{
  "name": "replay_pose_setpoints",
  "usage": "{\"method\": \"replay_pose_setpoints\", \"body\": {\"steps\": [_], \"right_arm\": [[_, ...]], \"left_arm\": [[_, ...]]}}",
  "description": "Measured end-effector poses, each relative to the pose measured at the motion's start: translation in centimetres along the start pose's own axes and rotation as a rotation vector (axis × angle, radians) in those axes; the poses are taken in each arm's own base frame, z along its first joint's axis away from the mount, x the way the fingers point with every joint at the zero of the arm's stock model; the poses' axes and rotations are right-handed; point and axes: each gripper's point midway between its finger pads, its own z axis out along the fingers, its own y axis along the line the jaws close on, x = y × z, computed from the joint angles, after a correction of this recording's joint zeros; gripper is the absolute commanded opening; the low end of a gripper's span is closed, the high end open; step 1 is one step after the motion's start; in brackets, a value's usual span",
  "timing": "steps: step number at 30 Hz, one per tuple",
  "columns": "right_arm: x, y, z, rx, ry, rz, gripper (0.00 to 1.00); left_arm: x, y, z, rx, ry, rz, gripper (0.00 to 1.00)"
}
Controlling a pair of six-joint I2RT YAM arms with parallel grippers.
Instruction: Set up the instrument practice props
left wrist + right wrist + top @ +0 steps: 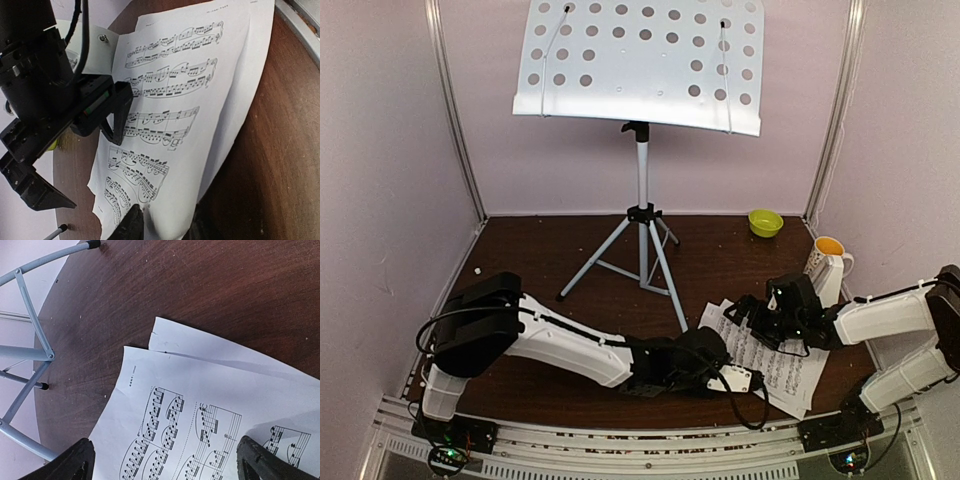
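Note:
The music stand's white perforated desk (640, 60) stands tall on its silver tripod (642, 250) at the back. Two sheet-music pages (775, 365) lie overlapped on the brown table at the right. My left gripper (740, 380) reaches across to their near edge. In the left wrist view its jaws (165, 225) are open a little way, one fingertip (131, 224) resting on the top page (170, 100), which humps up between them. My right gripper (760, 318) hovers open over the pages' far end. Its wide-spread fingers (170, 465) frame the top page (165, 390), and the lower page (210, 345) peeks out beyond.
A yellow-green bowl (765, 222) sits at the back right and a white mug with an orange inside (828, 262) stands just behind the right arm. The tripod legs (30, 325) spread left of the pages. Pale walls close in on three sides.

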Motion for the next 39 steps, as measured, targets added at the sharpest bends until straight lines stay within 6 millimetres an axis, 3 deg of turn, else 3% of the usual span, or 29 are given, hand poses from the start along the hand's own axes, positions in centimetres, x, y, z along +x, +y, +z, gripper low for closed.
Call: {"method": "replay_pose_setpoints", "body": {"steps": [10,16,21,23,31,35,39], "right_arm": [[0.0,0.0,0.0,-0.002,0.0,0.006,1.0],[0.4,0.1,-0.3,-0.009,0.021,0.01,1.0],[1.0,-0.1,-0.8,-0.004,0.039,0.008,1.0],[1.1,-0.1,-1.0,-0.002,0.045,0.008,1.0],[1.6,-0.8,-2.3,0.031,0.069,-0.057,1.0],[0.2,1.1,-4.1,-0.024,0.022,-0.139,1.0],[-2.2,3.8,-6.7,-0.12,-0.075,-0.226,1.0]], "left_arm": [[-0.4,0.4,-0.2,0.022,-0.03,-0.047,0.33],[-0.6,2.7,0.2,-0.046,-0.012,-0.058,0.29],[-0.2,3.4,0.5,-0.086,0.016,-0.045,0.18],[0.0,3.4,0.6,-0.092,0.028,-0.035,0.0],[0.8,3.6,0.2,-0.132,0.038,0.017,0.0],[1.8,3.4,-1.1,-0.155,0.052,0.073,0.0],[1.1,5.1,-3.8,-0.233,0.029,0.133,0.0]]}}
